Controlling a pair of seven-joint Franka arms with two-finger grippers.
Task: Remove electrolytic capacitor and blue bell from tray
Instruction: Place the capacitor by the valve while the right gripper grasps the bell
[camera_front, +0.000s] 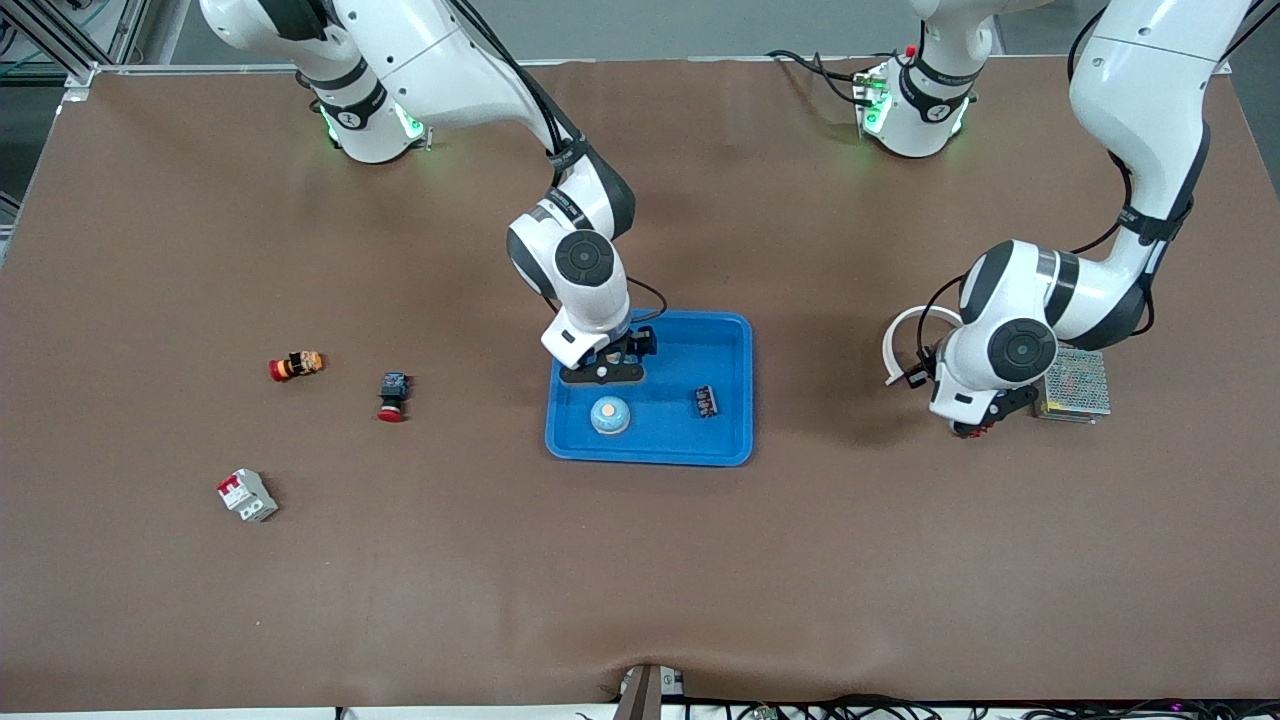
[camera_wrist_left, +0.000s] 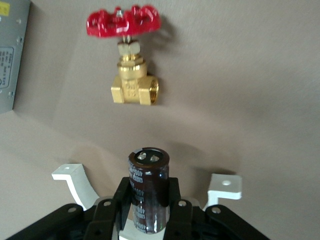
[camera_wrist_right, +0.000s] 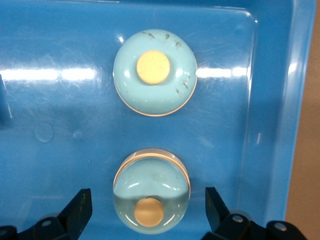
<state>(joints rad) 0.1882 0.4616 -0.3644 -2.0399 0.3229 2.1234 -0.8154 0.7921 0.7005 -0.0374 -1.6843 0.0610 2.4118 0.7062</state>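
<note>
Right wrist view: two pale blue dome bells, each with a tan round centre, sit in the glossy blue plastic tray.
The right pincer stands apart around one bell. The left pincer is clamped on one dark cylindrical electrolytic capacitor, over the brown desk near a brass valve.

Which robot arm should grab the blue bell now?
The right arm, probably. Its right gripper hangs open inside the tray, close to the blue bell. The left gripper is busy holding the capacitor away from the tray.
</note>
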